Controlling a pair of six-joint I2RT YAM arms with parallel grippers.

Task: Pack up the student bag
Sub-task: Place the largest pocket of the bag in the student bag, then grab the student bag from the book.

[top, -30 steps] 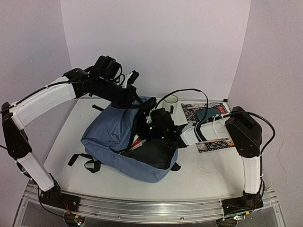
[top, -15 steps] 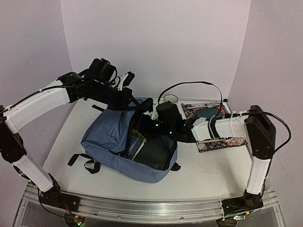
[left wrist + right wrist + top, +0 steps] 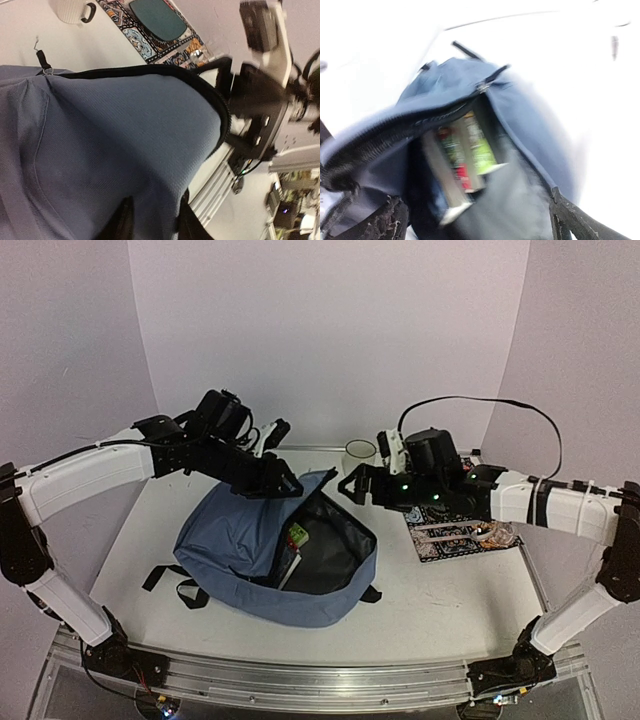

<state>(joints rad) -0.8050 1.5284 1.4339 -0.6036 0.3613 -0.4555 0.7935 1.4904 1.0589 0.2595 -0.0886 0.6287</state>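
The student bag (image 3: 240,540) lies on the table with its mouth open toward the right, dark lining showing. Green-and-red packets and a flat book (image 3: 296,540) stand inside it, blurred but visible in the right wrist view (image 3: 470,150). My left gripper (image 3: 283,483) is at the bag's upper flap. In the left wrist view its fingers stand apart (image 3: 152,212) with the blue fabric (image 3: 125,125) lying between them. My right gripper (image 3: 352,488) hovers just right of the opening, open and holding nothing (image 3: 475,200).
A patterned mat (image 3: 455,535) lies at the right with small items (image 3: 490,533) on it. A white mug (image 3: 360,452) stands at the back. Black straps (image 3: 170,580) trail off the bag's left. The metal rail (image 3: 300,680) runs along the near edge.
My right gripper has pulled out of the bag, up and to the right, and opened wide, leaving the packets inside. The left gripper's fingers have parted on the flap.
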